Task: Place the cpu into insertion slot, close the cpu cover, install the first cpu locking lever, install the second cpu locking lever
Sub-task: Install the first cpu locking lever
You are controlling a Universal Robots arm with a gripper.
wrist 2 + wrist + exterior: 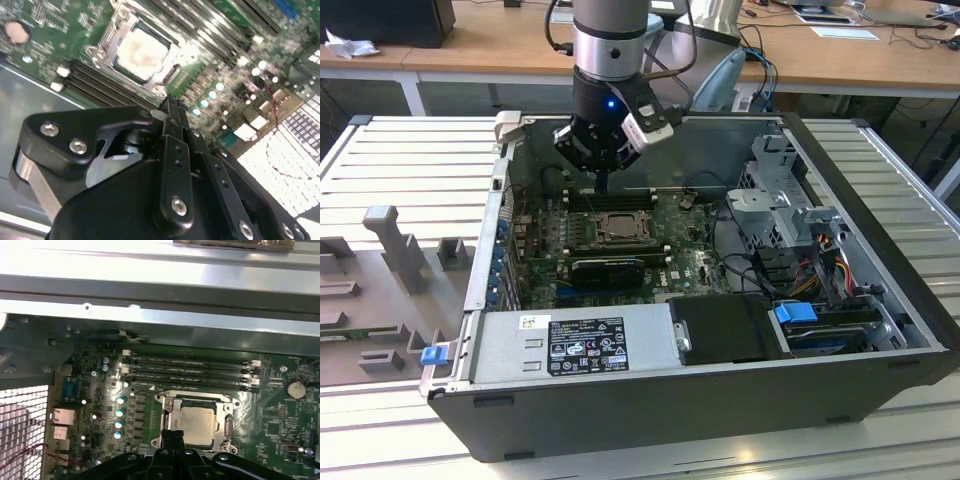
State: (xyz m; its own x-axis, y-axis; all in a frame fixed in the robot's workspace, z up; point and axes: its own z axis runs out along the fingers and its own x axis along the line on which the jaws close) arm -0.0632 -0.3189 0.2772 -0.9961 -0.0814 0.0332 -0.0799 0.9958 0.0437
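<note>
cpu seated under closed cover, gripper poised beside the socket

in the second wrist view the gripper [168, 107] sits nearest the lens, its black fingers pressed together into one narrow tip with nothing held between them. the tip hangs just off one corner of the insertion slot [134, 52], above the motherboard [60, 35]. beyond it the cpu [140, 52] lies flat in the slot, pale metal top facing up, its edges square with the socket frame. the cpu cover [112, 35] lies down flat around it, the chip showing through its window.

in the first wrist view the same order holds: fingertip [172, 437], then the cpu [199, 425] framed by the cover [167, 417], then four long black memory slots [190, 372] running parallel to the socket's far edge, with a row of capacitors [120, 415] to one side and a coin cell [295, 388] to the other.

in the exterior view the arm [610, 40] reaches down into the open computer case [880, 250], with the gripper [604, 183] just above the socket [618, 226]. a black graphics card [608, 268] lies on the nearer side of the socket, and a power supply [570, 345] lines the near wall. the levers' state cannot be told.
</note>
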